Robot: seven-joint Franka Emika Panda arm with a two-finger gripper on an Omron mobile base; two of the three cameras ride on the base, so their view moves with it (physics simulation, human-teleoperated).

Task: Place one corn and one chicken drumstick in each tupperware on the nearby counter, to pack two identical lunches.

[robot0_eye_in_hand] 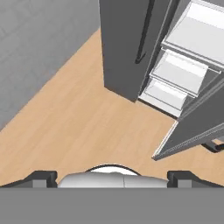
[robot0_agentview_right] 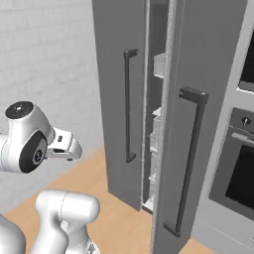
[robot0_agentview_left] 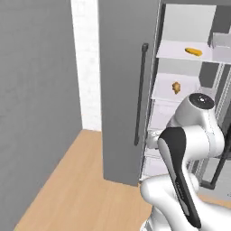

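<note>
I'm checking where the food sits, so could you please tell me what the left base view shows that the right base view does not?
Left base view: white fridge shelves in full, one carrying a yellow food item, a lower one an orange-brown item; which is which is too small to tell. Right base view: an oven beside the fridge. Both: the grey fridge door, its dark handle, the wooden floor.

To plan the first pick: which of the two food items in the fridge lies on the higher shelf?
The long yellow corn lies higher; the brown chicken drumstick sits one shelf below.
</note>
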